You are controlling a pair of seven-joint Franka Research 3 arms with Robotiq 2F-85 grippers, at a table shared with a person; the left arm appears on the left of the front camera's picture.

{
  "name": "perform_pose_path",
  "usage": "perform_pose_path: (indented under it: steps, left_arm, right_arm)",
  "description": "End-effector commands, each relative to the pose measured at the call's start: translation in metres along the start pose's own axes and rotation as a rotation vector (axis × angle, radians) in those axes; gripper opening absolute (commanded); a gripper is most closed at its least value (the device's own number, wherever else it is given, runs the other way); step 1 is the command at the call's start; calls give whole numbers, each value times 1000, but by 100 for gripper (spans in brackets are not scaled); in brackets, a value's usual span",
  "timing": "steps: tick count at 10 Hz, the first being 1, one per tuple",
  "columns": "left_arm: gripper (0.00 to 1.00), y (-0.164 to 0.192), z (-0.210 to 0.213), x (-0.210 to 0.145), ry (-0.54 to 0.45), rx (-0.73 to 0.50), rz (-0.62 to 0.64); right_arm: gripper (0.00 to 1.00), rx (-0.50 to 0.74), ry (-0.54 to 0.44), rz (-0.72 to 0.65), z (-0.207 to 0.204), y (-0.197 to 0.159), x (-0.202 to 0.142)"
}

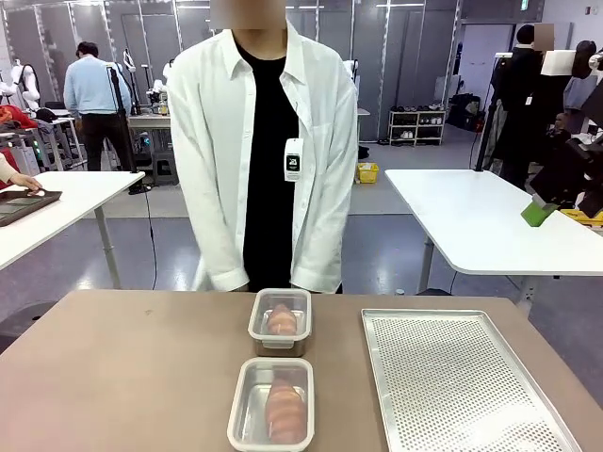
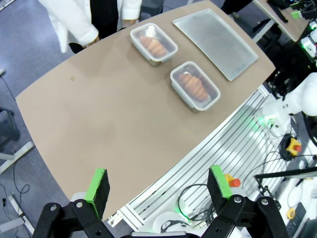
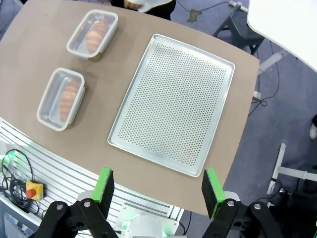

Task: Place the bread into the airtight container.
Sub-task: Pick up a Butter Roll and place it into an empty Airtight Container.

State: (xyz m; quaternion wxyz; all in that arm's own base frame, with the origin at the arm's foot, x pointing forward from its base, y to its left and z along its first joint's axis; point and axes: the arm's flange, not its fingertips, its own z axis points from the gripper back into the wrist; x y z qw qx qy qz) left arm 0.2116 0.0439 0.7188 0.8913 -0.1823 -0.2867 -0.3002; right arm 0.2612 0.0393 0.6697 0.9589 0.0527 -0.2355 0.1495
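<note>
we are in a robotics laboratory set out as an open hall: white work tables (image 1: 471, 212) stand in rows on a grey floor, tripods and camera stands rise between them, and a metal shelving unit (image 1: 416, 127) holds shoes by the far wall. the brown test table (image 1: 141, 377) before us sits on an aluminium-profile frame (image 2: 233, 148) with loose cables and a red emergency-stop button (image 2: 293, 145). a person in a white shirt (image 1: 259, 151) wears an id badge (image 1: 293, 160).
</note>
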Motion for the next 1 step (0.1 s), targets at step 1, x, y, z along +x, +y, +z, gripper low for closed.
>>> perform_pose_path:
  steps: [1]
  left_arm:
    - [100,0,1,1,4,7,-12]
  right_arm:
    - [89,-2,1,17,0,-3,0]
